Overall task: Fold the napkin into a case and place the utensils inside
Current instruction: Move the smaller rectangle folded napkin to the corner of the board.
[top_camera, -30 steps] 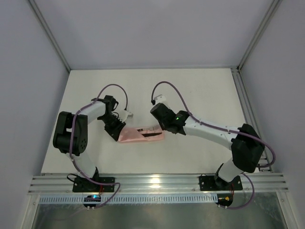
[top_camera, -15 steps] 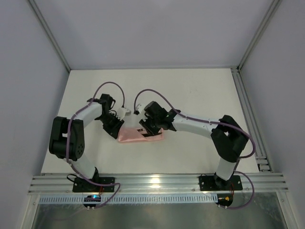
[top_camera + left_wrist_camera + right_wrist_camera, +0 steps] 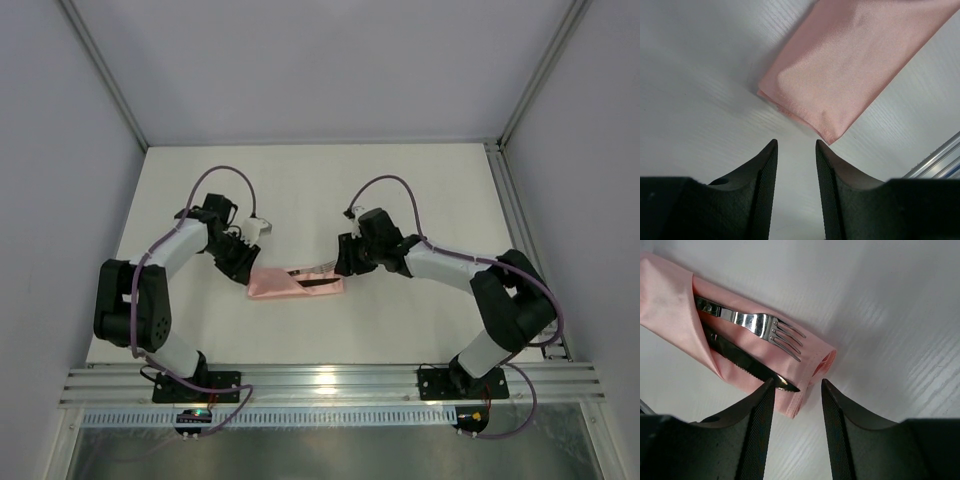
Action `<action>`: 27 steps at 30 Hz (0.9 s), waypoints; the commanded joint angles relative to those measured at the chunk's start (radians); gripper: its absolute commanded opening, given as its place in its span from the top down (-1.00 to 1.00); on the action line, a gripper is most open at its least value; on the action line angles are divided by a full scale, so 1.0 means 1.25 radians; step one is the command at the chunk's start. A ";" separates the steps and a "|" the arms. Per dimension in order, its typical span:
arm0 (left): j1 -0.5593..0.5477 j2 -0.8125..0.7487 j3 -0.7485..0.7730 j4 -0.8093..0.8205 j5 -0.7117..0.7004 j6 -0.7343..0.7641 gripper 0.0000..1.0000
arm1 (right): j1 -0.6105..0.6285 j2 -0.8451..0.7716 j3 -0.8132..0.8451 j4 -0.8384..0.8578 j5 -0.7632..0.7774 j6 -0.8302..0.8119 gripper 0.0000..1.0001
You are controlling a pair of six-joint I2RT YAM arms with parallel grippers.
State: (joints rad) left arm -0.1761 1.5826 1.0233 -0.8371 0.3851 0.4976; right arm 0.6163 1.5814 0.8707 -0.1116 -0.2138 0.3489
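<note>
**Pink case lying flat, an open hand at each end**

The case (image 3: 285, 284) is a narrow oblong packet of salmon-pink cloth, flat on the white worktop (image 3: 400, 190). Its long side runs left to right across the top view. The cloth is plain and unmarked, with a soft sheen and a fine weave. Its folded edges are clean, and the closed left end comes to a neat corner. Toward the right end the top layer stops at a slanted fold, which forms the mouth of a pocket.

The fork (image 3: 757, 322) sticks out of that mouth. Its silvery tines lie on the case's lower layer and point toward the right end, while its handle is tucked under the fold. The knife (image 3: 745, 365) lies just beside the fork and roughly parallel to it. Its blade looks dark and has a serrated edge, its tip reaches almost to the case's end edge, and its handle is hidden in the pocket.

My left hand (image 3: 796, 145) is at the case's left end, fingers parted with only bare worktop between them. The fingertips sit just short of the case's corner, apart from it. My right hand (image 3: 797, 382) is at the case's right end, fingers also parted and gripping nothing. From its wrist view the knife tip and the case's end edge show in the gap between the fingertips. I cannot tell whether a finger touches either.
</note>
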 commanded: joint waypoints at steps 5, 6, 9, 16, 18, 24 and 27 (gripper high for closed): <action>0.006 -0.007 -0.003 0.062 0.075 -0.041 0.16 | -0.043 0.085 -0.009 0.107 -0.044 0.061 0.14; 0.005 -0.003 -0.001 0.065 0.077 -0.043 0.16 | -0.043 0.086 -0.012 0.109 -0.042 0.062 0.18; 0.005 0.026 0.002 0.060 0.072 -0.042 0.17 | -0.044 0.097 -0.012 0.106 -0.030 0.060 0.36; 0.006 0.007 0.000 0.051 0.055 -0.029 0.16 | -0.051 0.142 -0.002 0.125 -0.065 0.073 0.55; 0.010 -0.011 0.002 0.046 0.049 -0.023 0.16 | -0.055 0.152 -0.002 0.127 -0.077 0.083 0.55; 0.030 -0.033 0.005 0.038 0.049 -0.016 0.15 | -0.072 0.178 0.012 0.133 -0.085 0.091 0.90; 0.046 -0.042 0.006 0.030 0.051 -0.010 0.15 | -0.100 0.183 0.018 0.133 -0.076 0.107 0.93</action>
State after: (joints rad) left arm -0.1406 1.5742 1.0222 -0.7902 0.4381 0.4610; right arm 0.5232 1.7805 0.8783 0.0620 -0.3504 0.4709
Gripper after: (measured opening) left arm 0.424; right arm 0.048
